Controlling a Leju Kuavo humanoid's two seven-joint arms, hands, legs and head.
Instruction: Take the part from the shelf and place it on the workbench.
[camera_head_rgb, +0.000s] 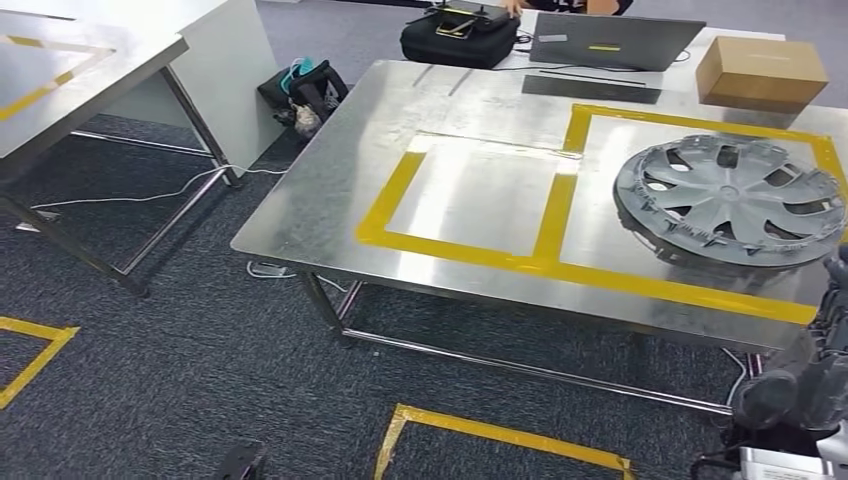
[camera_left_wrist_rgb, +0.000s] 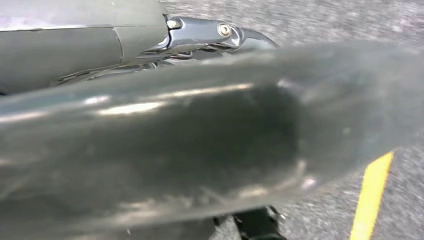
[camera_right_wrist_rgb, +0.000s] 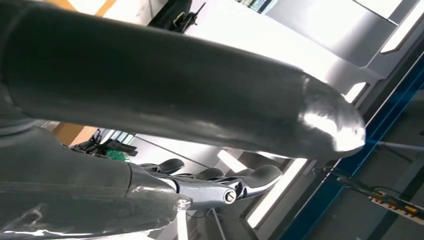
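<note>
The part, a grey wheel cover (camera_head_rgb: 728, 200), lies on the steel workbench (camera_head_rgb: 330, 200) inside the right yellow-taped square, near the front right edge. My right hand (camera_head_rgb: 800, 372) hangs just below and in front of that edge, a little apart from the cover, holding nothing. In the right wrist view its thick thumb (camera_right_wrist_rgb: 175, 95) and its fingers (camera_right_wrist_rgb: 225, 187) stand apart with nothing between them. My left hand (camera_left_wrist_rgb: 150, 130) hangs over the carpet; its blurred thumb lies across the left wrist view, its fingers (camera_left_wrist_rgb: 220, 32) are stretched out, and it holds nothing.
A cardboard box (camera_head_rgb: 762, 72), a laptop (camera_head_rgb: 610, 42) and a black case (camera_head_rgb: 460, 38) stand along the workbench's far edge. A second steel table (camera_head_rgb: 60, 70) is at the left, with a bag (camera_head_rgb: 305, 92) and a white cable (camera_head_rgb: 150, 195) on the carpet between. Yellow floor tape (camera_head_rgb: 500, 435) runs before the bench.
</note>
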